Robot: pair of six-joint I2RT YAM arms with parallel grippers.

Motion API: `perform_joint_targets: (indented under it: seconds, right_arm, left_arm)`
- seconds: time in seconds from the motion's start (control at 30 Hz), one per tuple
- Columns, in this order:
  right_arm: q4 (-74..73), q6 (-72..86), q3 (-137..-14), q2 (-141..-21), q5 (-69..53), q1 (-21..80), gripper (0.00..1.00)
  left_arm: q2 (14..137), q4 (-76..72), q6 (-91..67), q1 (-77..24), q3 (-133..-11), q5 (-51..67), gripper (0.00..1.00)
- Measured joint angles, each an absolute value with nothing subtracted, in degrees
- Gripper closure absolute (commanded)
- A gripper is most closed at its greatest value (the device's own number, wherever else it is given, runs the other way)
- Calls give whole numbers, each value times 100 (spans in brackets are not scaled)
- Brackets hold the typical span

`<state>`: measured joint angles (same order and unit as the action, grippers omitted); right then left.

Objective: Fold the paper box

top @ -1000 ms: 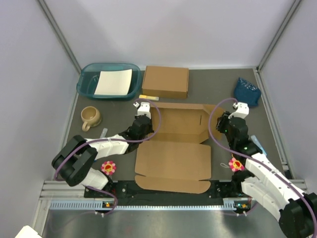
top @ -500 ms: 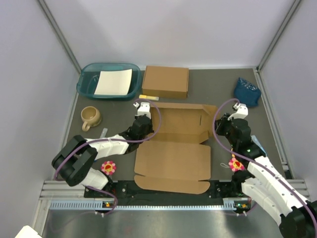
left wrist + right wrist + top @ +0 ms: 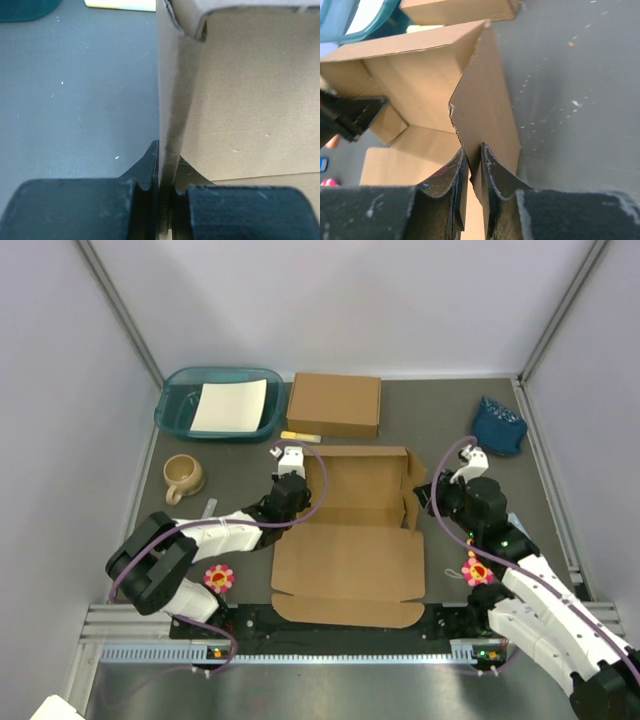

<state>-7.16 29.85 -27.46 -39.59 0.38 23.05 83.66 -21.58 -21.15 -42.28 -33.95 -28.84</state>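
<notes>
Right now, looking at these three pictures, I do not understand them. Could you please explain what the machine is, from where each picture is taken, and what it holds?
The machine is two robot arms bolted at the near edge of a table. One picture looks down from above. The other two come from a small camera on each wrist. The left end effector and the right end effector each pinch a raised side wall of the half-folded paper box. Also on the table are a teal tray holding a white sheet, a closed brown box, a mug and a blue cloth.
</notes>
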Motion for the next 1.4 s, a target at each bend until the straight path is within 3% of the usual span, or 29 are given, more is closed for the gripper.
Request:
perform_joint_targets:
  seconds: [0.17, 0.33, 0.6, 1.4]
  right_arm:
    - [-687, 2845, -2827, -4147, -198, 2626, 79]
    - [-427, 2799, -2829, -4545, -513, 2786, 57]
    - [-281, 2727, -2860, -5065, -812, 2873, 39]
    - [-670, 2401, -3988, -6613, -502, 2877, 27]
  left_arm:
    - [8390, -2097, -2130, -4270, -3444, -2950, 100]
    - [8399, -2099, -2126, -4289, -3446, -2991, 100]
    - [8427, -2150, -2126, -4311, -3444, -3037, 100]
    - [8468, -2331, -2130, -4318, -3391, -3138, 100]
